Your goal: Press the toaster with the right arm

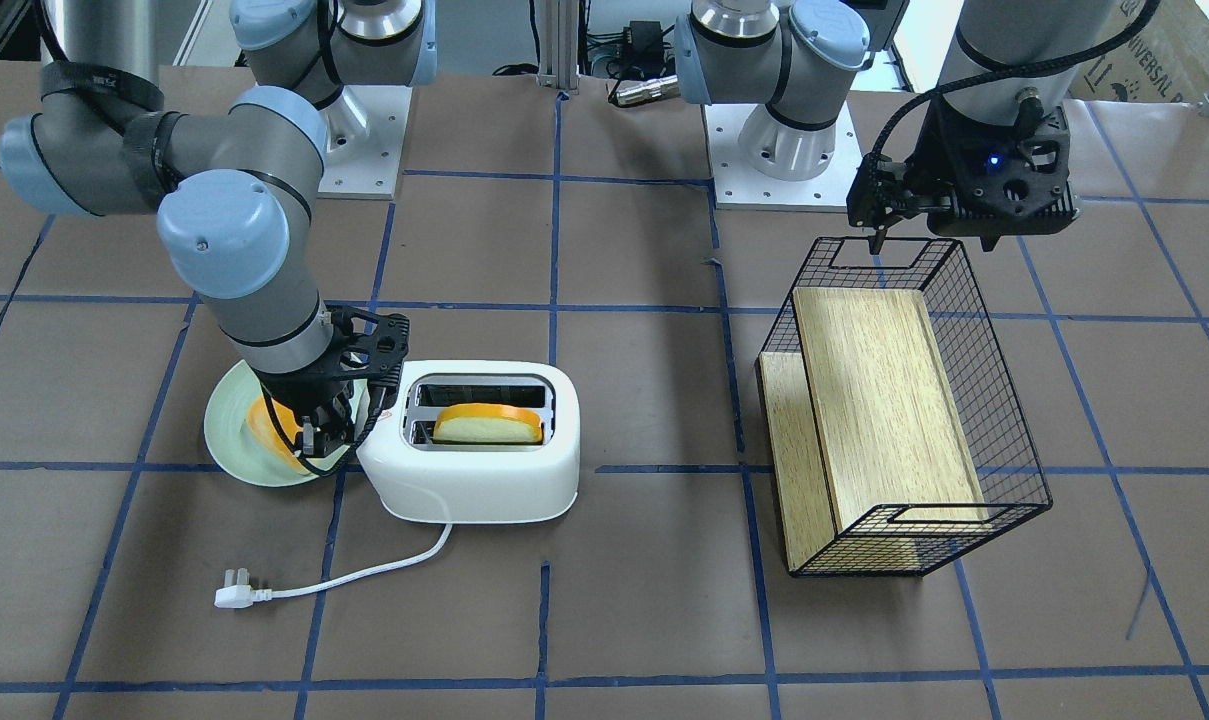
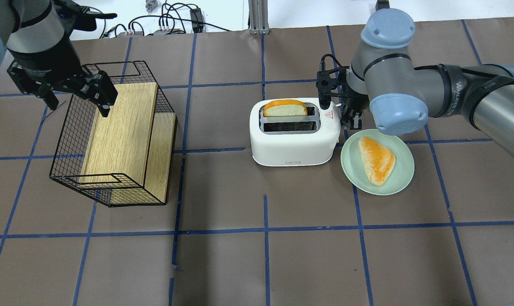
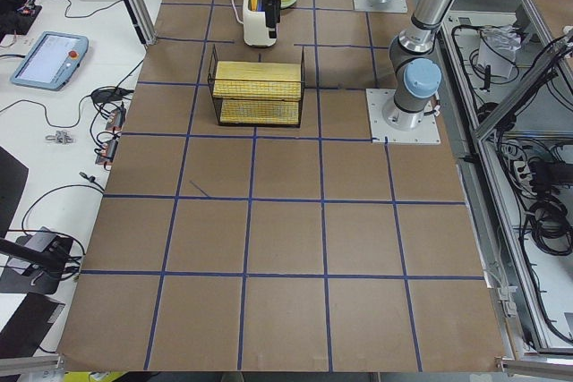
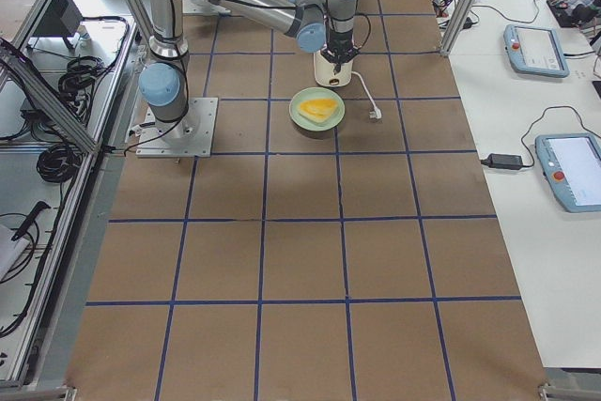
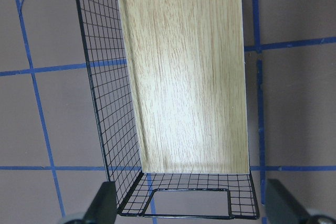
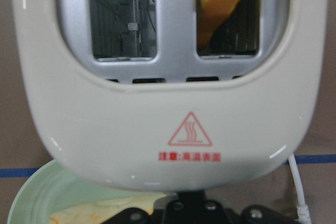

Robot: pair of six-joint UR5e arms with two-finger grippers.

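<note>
Hanging just beside the toaster (image 1: 484, 485), right hand (image 1: 324, 440) above the plate (image 1: 224, 432) rim, how far open cannot be told

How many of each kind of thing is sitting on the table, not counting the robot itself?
Toaster: 1
Bread slices: 2
Plate: 1
Basket: 1
Total: 5
</note>
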